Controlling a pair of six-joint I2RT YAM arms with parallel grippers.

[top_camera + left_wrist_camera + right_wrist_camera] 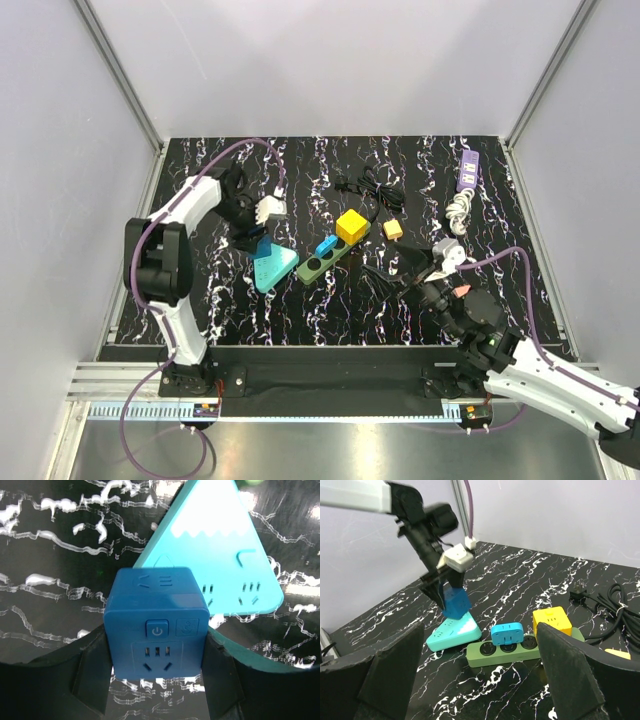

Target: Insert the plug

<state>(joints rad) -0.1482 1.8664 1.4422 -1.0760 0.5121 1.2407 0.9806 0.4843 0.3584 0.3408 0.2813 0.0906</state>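
Idling at the near right with the right gripper (pixel 402 268) spread to its full width and empty, fingers aimed toward the middle of the table (pixel 300 300). Further in on the left, clamping the dark blue cube plug (pixel 156 625) by its two side faces in the left gripper (pixel 156 680), jaws part closed to the cube's width, socket face and power button turned toward the wrist camera. Holding that cube tilted over a corner of the teal triangular socket block (pixel 225 555); impossible to tell from any view whether seated in a socket or merely hanging above the top face. Judging by that: mid-insertion, at the aligning stage, not pressed home. Next, probably: level the cube, line its hidden pins up with one socket group on the teal top, then press straight down; possibly brace the block with the free gripper against sliding. Just right of it, green power strip (pixel 325 262) already carrying a light blue adapter (pixel 507 632) and a yellow cube (pixel 551 621). Beyond, black cable (pixel 372 188), and far right a purple strip (pixel 467 170).
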